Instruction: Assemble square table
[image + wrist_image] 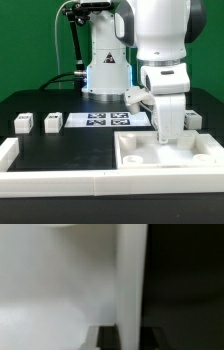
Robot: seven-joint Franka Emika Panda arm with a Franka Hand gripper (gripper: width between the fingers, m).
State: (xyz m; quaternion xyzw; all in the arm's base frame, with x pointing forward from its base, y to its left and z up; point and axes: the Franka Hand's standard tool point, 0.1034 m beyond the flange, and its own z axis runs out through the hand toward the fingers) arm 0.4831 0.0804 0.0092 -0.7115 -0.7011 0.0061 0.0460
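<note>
We see the tool (170, 135) closed on the far rim of the square table slab (140, 160). The slab lies rim-up at the tabletop's (70, 150) front corner on the exterior view's right, likely braced against the white rail (60, 180) so it stays steady. Two loose legs (22, 123) wait near the opposite edge, within reach.

White square slab (140, 158), rimmed underside up, flat on the worktop front at the exterior view's right. 2 white tagged block legs, outer leg (22, 123) and inner leg (52, 122), stand apart, well left of it. 3rd leg (193, 119) is on the worktop behind the slab's far right edge.
</note>
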